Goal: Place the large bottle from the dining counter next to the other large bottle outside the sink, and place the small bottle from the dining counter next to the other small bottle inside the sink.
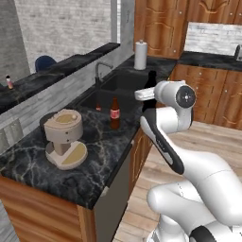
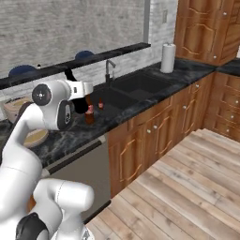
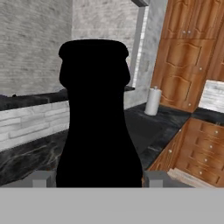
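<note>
While the tool [image 3: 94, 179] grips the large black bottle [image 3: 95, 118] high on its body, jaws shut against its sides, bottle hangs upright above desk edge [image 1: 101, 142] just right of amber bottle [image 1: 114, 112], beside sink [image 1: 116, 85]. Glass likely heavy, rigid, slick, breakable; top-heavy neck, so a hold on the wide body seems best. Small pink bottle [image 1: 9, 82] sits far off on dining desk [image 1: 42, 78], untouched
</note>
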Robot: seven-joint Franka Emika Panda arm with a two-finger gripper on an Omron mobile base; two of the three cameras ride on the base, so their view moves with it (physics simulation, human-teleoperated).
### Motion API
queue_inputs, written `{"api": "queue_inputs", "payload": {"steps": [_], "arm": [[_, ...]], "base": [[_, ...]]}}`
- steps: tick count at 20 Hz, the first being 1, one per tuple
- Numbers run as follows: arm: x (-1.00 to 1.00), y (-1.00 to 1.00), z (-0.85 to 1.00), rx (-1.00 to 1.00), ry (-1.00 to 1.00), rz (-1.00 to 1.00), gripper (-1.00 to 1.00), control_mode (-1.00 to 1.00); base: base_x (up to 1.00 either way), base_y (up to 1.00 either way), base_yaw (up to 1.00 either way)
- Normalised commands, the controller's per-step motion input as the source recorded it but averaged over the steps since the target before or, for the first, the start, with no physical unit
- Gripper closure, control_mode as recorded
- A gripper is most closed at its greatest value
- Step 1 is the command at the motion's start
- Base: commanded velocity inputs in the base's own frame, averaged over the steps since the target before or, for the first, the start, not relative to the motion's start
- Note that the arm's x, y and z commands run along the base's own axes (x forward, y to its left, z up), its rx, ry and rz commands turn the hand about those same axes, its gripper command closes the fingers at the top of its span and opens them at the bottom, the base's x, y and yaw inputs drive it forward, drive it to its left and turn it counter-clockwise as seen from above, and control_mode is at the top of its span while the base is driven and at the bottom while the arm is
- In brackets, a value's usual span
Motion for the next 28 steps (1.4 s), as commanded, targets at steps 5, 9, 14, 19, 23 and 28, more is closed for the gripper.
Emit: {"api": "queue_inputs", "payload": {"steps": [5,9,14,19,23,28], "arm": [[0.00,0.00,0.00,0.00,0.00,0.00,1.00,1.00],[0.00,0.00,0.00,0.00,0.00,0.00,1.00,1.00],[0.00,0.00,0.00,0.00,0.00,0.00,1.00,1.00],[0.00,0.00,0.00,0.00,0.00,0.00,1.00,1.00],[0.00,0.00,0.00,0.00,0.00,0.00,1.00,1.00],[0.00,0.00,0.00,0.00,0.00,0.00,1.00,1.00]], "base": [[0.18,0.12,0.00],[0.34,0.19,0.00],[0.20,0.11,0.17],[0.01,0.00,0.25],[0.00,-0.02,0.23],[0.00,-0.03,0.24]]}}
